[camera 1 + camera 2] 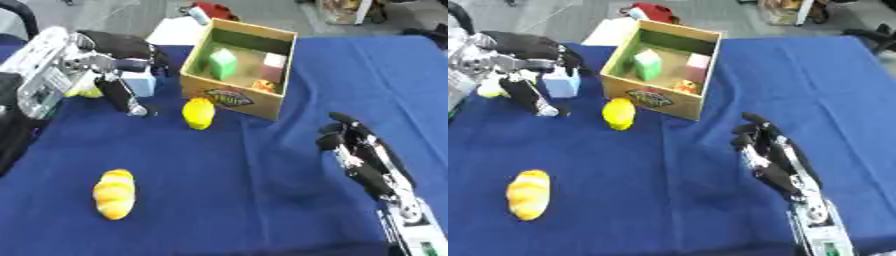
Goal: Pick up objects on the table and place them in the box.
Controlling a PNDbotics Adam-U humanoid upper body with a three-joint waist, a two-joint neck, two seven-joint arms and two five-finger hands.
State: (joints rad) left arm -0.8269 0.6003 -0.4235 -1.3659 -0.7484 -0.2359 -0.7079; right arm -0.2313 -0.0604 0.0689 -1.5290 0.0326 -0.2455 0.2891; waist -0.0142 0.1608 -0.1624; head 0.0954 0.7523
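Note:
My left hand [109,50] is at the upper left, its fingers stretched out open above a light blue block [140,83] and its thumb [122,97] pointing down, well above the cloth. A small yellow thing [88,92] shows behind the hand. In front of the cardboard box [234,97] stands a yellow cupcake-shaped object [199,113]. The box holds a green block [223,64], a pink block [274,67] and a small orange piece [264,86]. A yellow-orange bread-like piece [115,194] lies at the lower left. At the lower right, my right hand [773,152] rests open, fingers up, holding nothing.
The blue cloth [262,200] covers the table. Behind the box lie a white flat object [173,31] and a red item [215,10] off the table's far edge. Bare cloth stretches between the box and my right hand.

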